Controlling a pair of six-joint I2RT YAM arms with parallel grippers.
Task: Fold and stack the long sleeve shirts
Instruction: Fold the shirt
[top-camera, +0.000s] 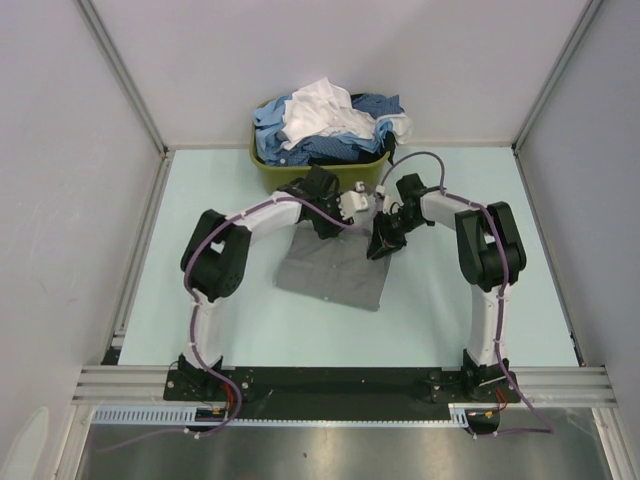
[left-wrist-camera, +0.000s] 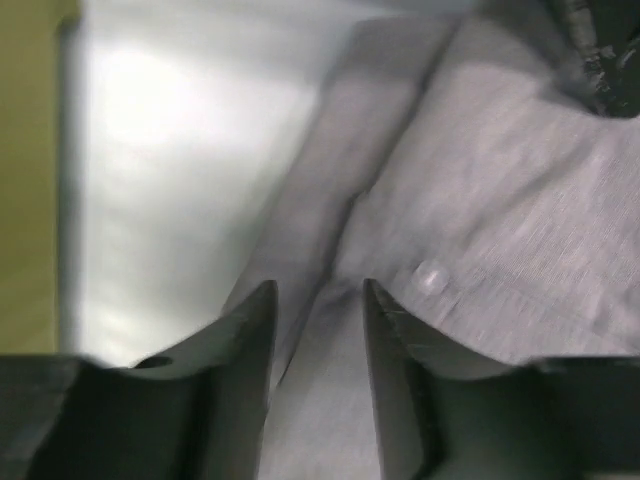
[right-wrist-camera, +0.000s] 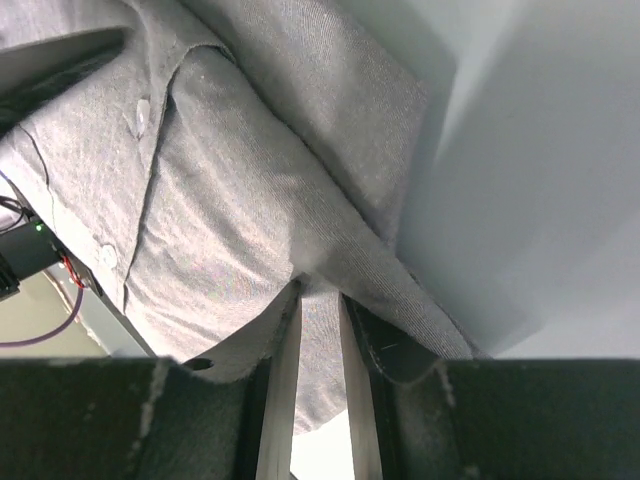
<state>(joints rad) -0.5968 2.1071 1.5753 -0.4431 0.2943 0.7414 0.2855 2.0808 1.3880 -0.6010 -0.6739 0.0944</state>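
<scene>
While the grey shirt (top-camera: 330, 272) lies partly folded on the pale counter (top-camera: 450, 300) between our two arms, we have both hands up near its far edge, close to each other. Our left hand (left-wrist-camera: 318, 295) has its fingers spread. From the wrist we look down through the gap at a band of grey cloth, with a small button (left-wrist-camera: 430, 278) just off to the side, and nothing is pinched there. Our right hand (right-wrist-camera: 320, 300) is another story: its fingers are nearly together, just above a fold of that same shirt, and the cloth drapes away from the tips. Just beyond both hands, at the far end of the counter, sits the green basket (top-camera: 268, 172), heaped with a white shirt (top-camera: 318, 108) and blue shirts (top-camera: 372, 108).
</scene>
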